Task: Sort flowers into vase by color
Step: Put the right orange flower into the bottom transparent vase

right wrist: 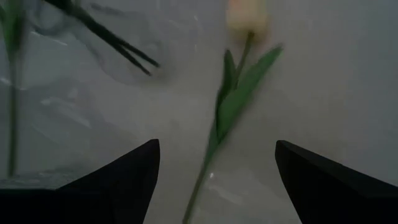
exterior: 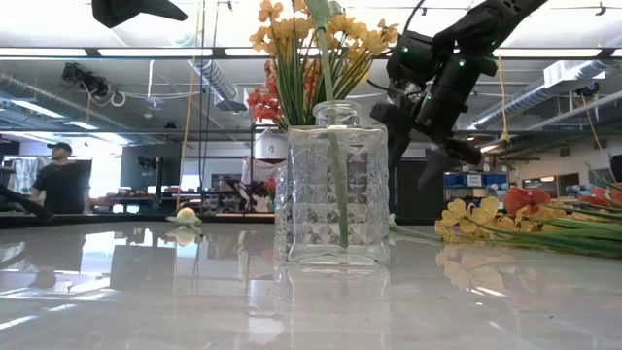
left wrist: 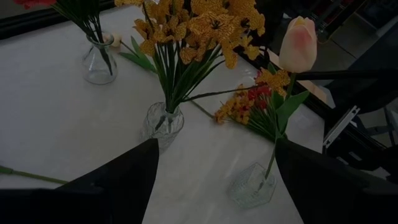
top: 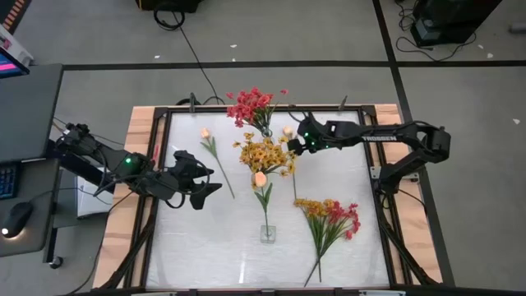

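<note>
Three glass vases stand along the table's middle. The far vase holds red flowers (top: 253, 105), the middle one yellow-orange flowers (top: 265, 154), and the near square vase (exterior: 332, 194) a single peach tulip (top: 260, 178). One loose peach tulip (right wrist: 239, 93) lies flat on the table under my right gripper (right wrist: 217, 180). That gripper is open, slants down, and has a finger on either side of the stem without touching it. Another peach tulip (top: 214, 150) lies at the left. My left gripper (top: 205, 185) hangs open above the table's left part, holding nothing.
A bunch of loose yellow and red sprigs (top: 329, 220) lies on the table's near right. The yellow flowers' vase (left wrist: 163, 124) stands close beside my right gripper. A raised dark frame (top: 164, 115) borders the white table. A person (exterior: 60, 185) stands in the room behind.
</note>
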